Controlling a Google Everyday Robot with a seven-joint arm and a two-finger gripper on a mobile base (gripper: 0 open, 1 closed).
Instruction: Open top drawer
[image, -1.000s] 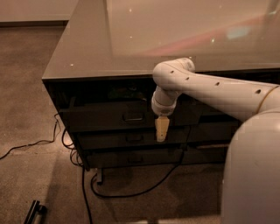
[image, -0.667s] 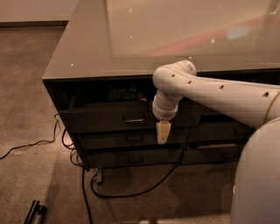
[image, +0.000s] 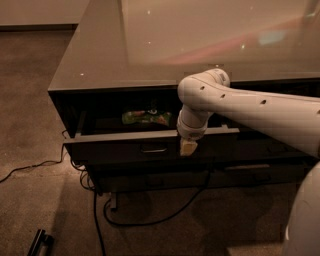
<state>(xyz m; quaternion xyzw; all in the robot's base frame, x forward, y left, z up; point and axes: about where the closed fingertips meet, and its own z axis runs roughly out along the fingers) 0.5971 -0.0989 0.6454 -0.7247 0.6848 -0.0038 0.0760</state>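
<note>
The top drawer is a wide dark drawer under the glossy cabinet top. It stands pulled out a short way, with its lighter top edge showing. Its small loop handle sits at the centre of the front. A green packet lies inside. My gripper points down at the drawer front's upper edge, just right of the handle, at the end of my white arm, which reaches in from the right.
The glossy cabinet top overhangs the drawer. A slimmer dark drawer front lies below. Black cables loop on the carpet under the cabinet, and another runs off left. A dark bar-shaped object lies at the bottom left.
The top drawer has slid out from the cabinet and the green packet inside now shows. The gripper stays at the drawer front.
</note>
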